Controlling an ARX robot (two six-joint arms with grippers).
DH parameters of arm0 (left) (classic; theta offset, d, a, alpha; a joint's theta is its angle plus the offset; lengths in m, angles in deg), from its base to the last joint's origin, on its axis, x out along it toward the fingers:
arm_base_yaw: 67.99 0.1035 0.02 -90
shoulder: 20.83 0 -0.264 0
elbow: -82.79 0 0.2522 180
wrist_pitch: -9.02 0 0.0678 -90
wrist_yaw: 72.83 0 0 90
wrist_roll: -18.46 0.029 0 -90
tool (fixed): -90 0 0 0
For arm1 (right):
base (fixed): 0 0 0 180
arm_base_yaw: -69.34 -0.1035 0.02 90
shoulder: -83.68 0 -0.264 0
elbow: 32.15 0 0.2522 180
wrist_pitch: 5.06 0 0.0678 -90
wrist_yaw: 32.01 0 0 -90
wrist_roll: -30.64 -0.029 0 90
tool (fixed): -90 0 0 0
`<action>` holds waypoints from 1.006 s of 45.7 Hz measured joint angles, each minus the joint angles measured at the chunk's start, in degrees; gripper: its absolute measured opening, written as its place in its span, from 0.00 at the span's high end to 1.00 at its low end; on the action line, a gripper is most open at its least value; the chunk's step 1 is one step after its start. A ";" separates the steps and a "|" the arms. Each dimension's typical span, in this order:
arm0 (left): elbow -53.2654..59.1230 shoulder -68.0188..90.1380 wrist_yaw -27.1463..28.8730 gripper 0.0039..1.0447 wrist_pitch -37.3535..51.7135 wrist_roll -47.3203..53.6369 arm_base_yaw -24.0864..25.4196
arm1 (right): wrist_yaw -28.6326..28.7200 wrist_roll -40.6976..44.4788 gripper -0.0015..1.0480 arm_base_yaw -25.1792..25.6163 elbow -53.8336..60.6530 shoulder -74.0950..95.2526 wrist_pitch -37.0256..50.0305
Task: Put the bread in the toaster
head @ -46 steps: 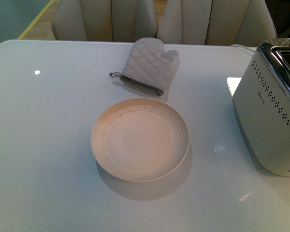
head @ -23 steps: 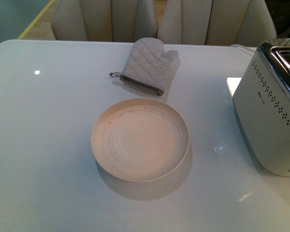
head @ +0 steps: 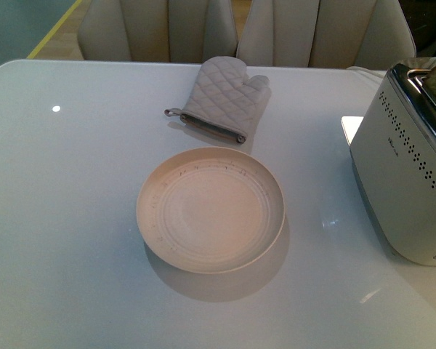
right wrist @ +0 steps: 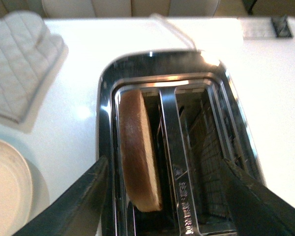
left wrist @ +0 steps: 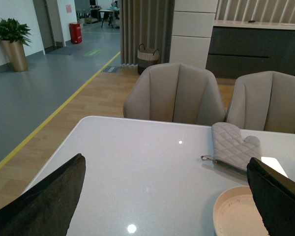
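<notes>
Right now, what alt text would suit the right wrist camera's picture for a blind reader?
Seen from above, a slice of bread stands on edge in one slot of a chrome-topped toaster; the other slot is empty. The right gripper is open, one dark finger on each side. A quilted oven mitt and part of a plate lie nearby.

bread [right wrist: 137, 152]: on edge in the slot nearer the oven mitt, crust up
toaster [right wrist: 104, 113]: chrome top, other slot shows wire grid
right gripper [right wrist: 163, 162]: fingers wide apart, flanking the toaster, clear of the bread
oven mitt [right wrist: 19, 64]: flat on the table [right wrist: 275, 98]
plate [right wrist: 5, 191]: partly visible
</notes>
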 joint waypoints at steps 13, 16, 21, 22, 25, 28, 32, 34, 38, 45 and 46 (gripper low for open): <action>0.00 0.00 0.00 0.06 0.00 0.00 0.00 | 7.32 -0.24 0.24 2.29 11.67 -20.98 18.40; 0.00 0.00 0.00 0.06 0.00 0.00 0.00 | 5.62 -0.24 0.34 0.83 15.69 -24.39 23.23; 0.00 0.00 -0.02 0.06 0.00 0.00 0.00 | 5.44 -0.20 0.50 -0.31 20.17 -27.19 24.92; 0.00 0.00 -0.02 0.06 0.00 0.00 0.00 | 5.44 -0.17 0.55 -0.42 21.53 -27.78 25.07; 0.00 0.00 0.00 0.06 0.00 0.00 0.00 | 5.38 -0.17 0.68 -0.48 24.74 -29.40 25.35; 0.00 0.00 0.00 0.06 0.00 0.00 0.00 | 5.38 -0.17 0.81 -0.48 27.15 -31.93 25.53; 0.00 0.00 -0.02 0.06 0.00 0.00 0.00 | 5.16 0.11 0.98 -0.48 29.73 -35.17 25.49; 0.00 0.00 -0.02 0.06 0.00 0.00 0.00 | 5.20 -0.04 0.98 -0.48 30.56 -36.11 25.31; 0.00 0.00 -0.02 0.06 0.00 0.00 0.00 | 5.18 -0.07 0.98 -0.50 32.02 -38.05 24.70; 0.00 0.00 -0.02 0.06 0.00 0.00 0.00 | 5.18 -0.07 0.98 -0.52 35.01 -43.63 22.12; 0.00 0.00 -0.02 0.06 0.00 0.00 0.00 | 5.18 -0.07 0.98 -0.52 35.32 -44.19 21.81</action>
